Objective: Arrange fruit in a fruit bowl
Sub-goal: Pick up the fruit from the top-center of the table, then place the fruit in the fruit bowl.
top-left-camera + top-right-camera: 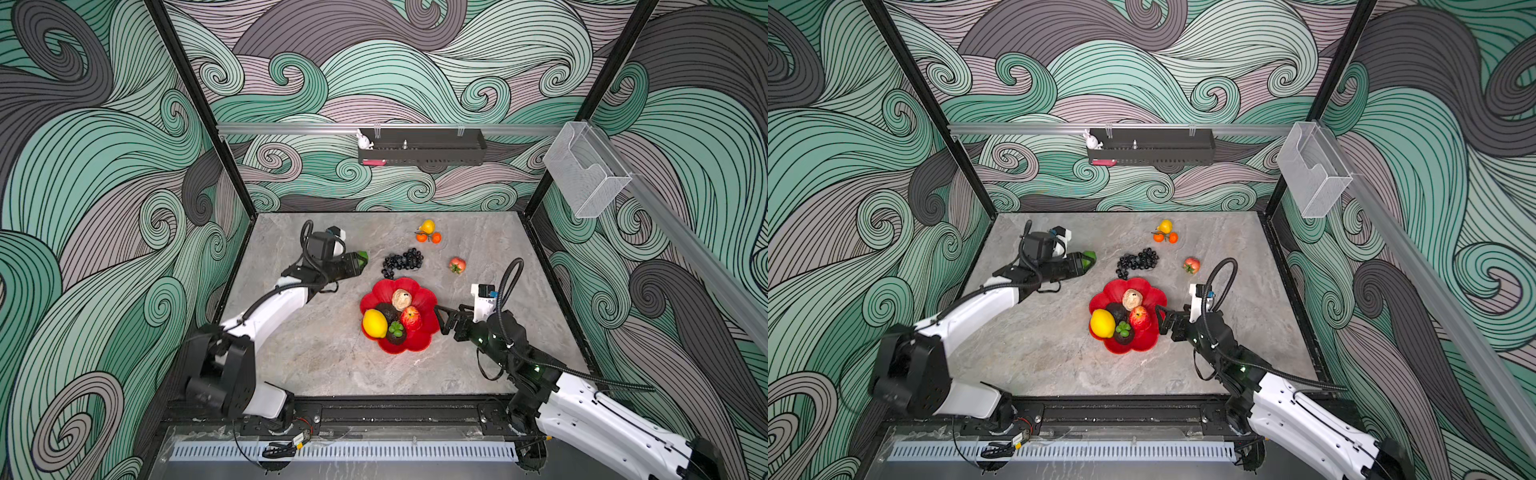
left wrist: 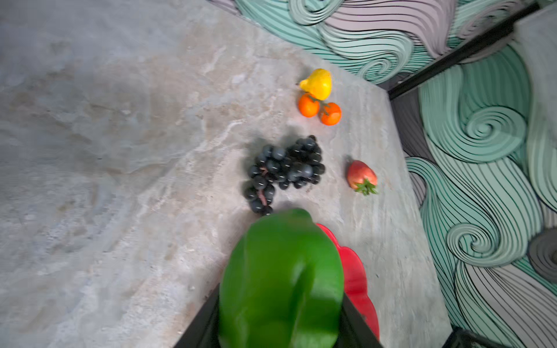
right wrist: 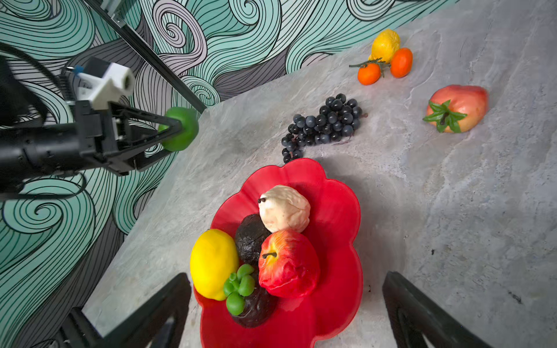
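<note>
1. The left gripper (image 1: 358,262) is clamped on a glossy green toy lime (image 3: 187,132), held across its middle near the fingertips. The lime appears to be lifted clear of the grey marble-pattern tabletop (image 1: 316,357).
2. The lime sits at about 10 o'clock from the shallow glossy red plastic fruit bowl with a scalloped rim (image 1: 419,347). It is near the rim but not over it.
3. The right gripper (image 1: 441,321) is spread wide and empty, just beside the rim at the bowl's 3 o'clock. Whether it touches the rim cannot be told.
4. The bowl holds five fruits:
   - a beige wrinkled pear (image 1: 401,299) at 12 o'clock;
   - a dark avocado (image 1: 386,311) at centre;
   - a red dented apple (image 1: 410,318) toward 3 o'clock;
   - a large yellow lemon (image 1: 375,322) at 8 o'clock;
   - a dark mangosteen with a green cap (image 1: 395,332) at 6 o'clock.
5. Three items lie on the table outside the bowl:
   - a black grape bunch (image 1: 402,262), just beside the rim at 12 o'clock;
   - a red tomato with a green leafy cap (image 1: 456,265) at 1 o'clock;
   - a small yellow pear (image 1: 427,226) touching two orange tangerines (image 1: 429,237), farther out at 12 to 1 o'clock.
6. Handling, as a judgement: the lime looks light, smooth and slightly yielding, with a crease showing in the left wrist view. Because it is round and glossy, it could squirt out of a hard pinch or roll once released. A moderate grip across its widest girth suits it.
7. The bare floor of the bowl at 4 to 5 o'clock and at 10 o'clock looks like the safest place to set it down.
</note>
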`<state>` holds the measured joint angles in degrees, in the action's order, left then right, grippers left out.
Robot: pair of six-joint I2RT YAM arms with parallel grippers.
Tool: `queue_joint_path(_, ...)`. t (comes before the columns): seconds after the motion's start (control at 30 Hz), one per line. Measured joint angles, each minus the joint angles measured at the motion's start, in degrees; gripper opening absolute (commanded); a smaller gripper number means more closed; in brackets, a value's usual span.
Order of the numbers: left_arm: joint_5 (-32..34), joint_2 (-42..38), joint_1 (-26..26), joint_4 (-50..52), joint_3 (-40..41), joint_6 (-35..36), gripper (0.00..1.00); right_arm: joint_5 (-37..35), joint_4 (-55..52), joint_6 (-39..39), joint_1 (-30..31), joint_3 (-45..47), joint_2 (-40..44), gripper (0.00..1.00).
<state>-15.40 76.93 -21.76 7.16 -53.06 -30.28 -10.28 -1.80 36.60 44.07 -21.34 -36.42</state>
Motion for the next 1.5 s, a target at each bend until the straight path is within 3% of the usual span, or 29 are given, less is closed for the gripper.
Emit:
queue_joint_path(0.17, 0.2, -12.3, -5.1, -7.2, 11.0, -1.4, 0.43, 3.3, -6.0, 3.2, 0.0, -3.7, 0.1, 1.0)
queue_joint_path(0.43, 2.6, -18.3, -16.1, -18.6, 21.9, -0.7, 0.43, 8.3, -9.9, 8.7, 0.0, -9.1, -0.3, 0.98)
queue_joint_path(0.73, 9.0, -19.4, -25.3, -29.1, 26.3, 6.2, 0.43, 11.6, -9.9, 13.0, 1.9, -12.1, -3.9, 0.96)
queue_joint_path(1.13, 13.0, -14.9, -32.6, -36.9, 27.8, 14.9, 0.43, 13.3, -6.0, 13.7, 8.2, -12.7, -7.9, 0.94)
queue_joint_path(1.33, 14.0, -13.1, -35.5, -38.9, 27.8, 18.4, 0.43, 13.8, -4.8, 14.3, 8.9, -12.7, -10.2, 0.89)
queue_joint_path(1.5, 14.4, -12.4, -37.7, -39.5, 27.8, 21.6, 0.44, 14.0, -4.8, 14.9, 9.1, -12.7, -11.2, 0.8)
